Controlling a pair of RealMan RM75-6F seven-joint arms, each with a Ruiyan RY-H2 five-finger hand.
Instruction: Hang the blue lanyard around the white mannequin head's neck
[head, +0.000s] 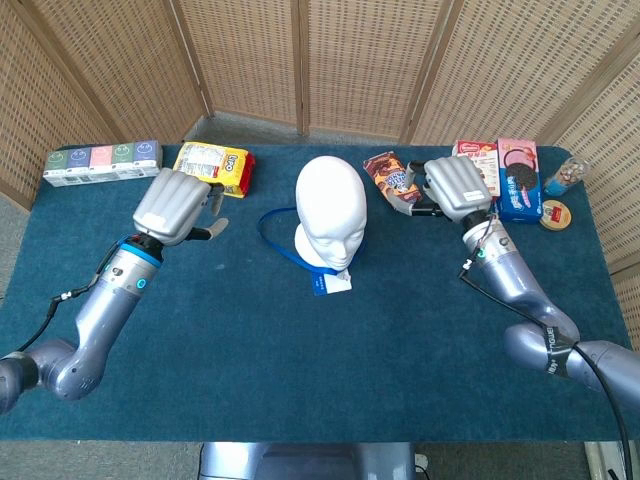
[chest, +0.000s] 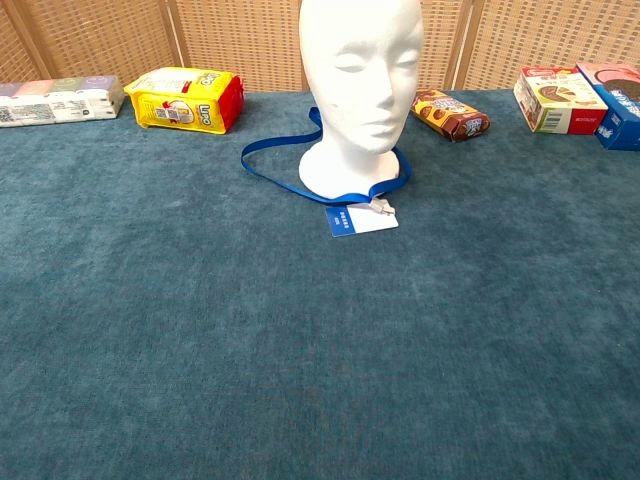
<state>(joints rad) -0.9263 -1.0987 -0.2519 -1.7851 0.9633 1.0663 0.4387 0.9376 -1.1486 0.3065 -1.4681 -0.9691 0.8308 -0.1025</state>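
Lanyard, blue, lies on the teal table cloth as a loop around the base of the white mannequin head; the loop's slack bulges out toward the robot's left side, so its long axis runs roughly across the table, left to right. Badge card lies flat on the cloth just in front of the base, toward the robot. Head stands upright mid-table, face toward the robot. Left hand hovers above the cloth well apart from the loop, holding nothing, fingers only partly visible and curled. Right hand is raised near the brown snack pack, empty, fingers apart. Along the far edge: yellow packet, row of pastel boxes, snack boxes. Broad bare cloth fills the near half of the table.
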